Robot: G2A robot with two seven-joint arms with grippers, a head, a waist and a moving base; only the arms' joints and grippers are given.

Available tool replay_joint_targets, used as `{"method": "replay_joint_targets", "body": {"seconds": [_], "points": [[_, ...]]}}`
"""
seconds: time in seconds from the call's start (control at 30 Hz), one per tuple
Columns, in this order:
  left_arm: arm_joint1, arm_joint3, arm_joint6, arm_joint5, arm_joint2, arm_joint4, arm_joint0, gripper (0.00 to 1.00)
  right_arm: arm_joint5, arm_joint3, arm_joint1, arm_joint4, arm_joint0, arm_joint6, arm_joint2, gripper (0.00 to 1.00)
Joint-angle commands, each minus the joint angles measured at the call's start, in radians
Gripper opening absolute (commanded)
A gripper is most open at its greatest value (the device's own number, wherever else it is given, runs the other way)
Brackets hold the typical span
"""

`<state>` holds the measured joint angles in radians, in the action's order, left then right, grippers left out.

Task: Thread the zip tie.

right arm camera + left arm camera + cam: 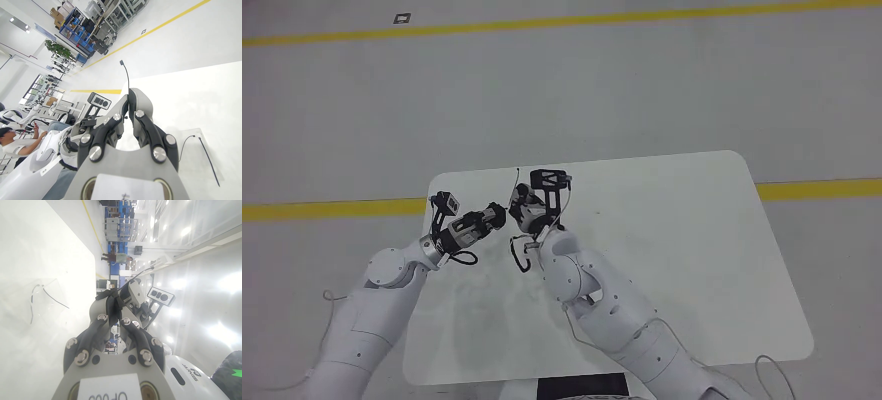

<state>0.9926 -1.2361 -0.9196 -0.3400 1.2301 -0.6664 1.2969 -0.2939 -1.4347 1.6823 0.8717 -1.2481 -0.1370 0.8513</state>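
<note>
Right claw (129, 99) clenched on a black zip tie (127, 75), held up over the table (692, 250).
The strap stands above the fingertips, head uppermost. It looks light, slick and springy, best pinched low, I'd say. The left claw (111, 298) sits closed just beside, crowding the approach; what it pinches I can't tell. Spare zip ties (209, 161) lie in a clear tray (202, 134).

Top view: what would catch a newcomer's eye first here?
The right gripper and left gripper sit nose to nose over the left side of the white table. The right one is shut on a black zip tie standing up out of it, head on top. Spare zip ties lie on a clear tray.
</note>
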Motion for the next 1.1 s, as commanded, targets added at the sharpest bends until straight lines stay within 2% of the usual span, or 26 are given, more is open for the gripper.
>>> {"method": "replay_joint_targets", "body": {"seconds": [0.0, 1.07], "points": [[0.000, 0.000, 0.000, 0.000, 0.000, 0.000, 0.000, 0.00, 0.001, 0.003, 0.001, -0.001, 0.002, 0.000, -0.001, 0.00], [0.000, 0.000, 0.000, 0.000, 0.000, 0.000, 0.000, 0.00, -0.002, -0.006, 0.006, 0.019, -0.007, -0.035, -0.002, 0.00]]}}
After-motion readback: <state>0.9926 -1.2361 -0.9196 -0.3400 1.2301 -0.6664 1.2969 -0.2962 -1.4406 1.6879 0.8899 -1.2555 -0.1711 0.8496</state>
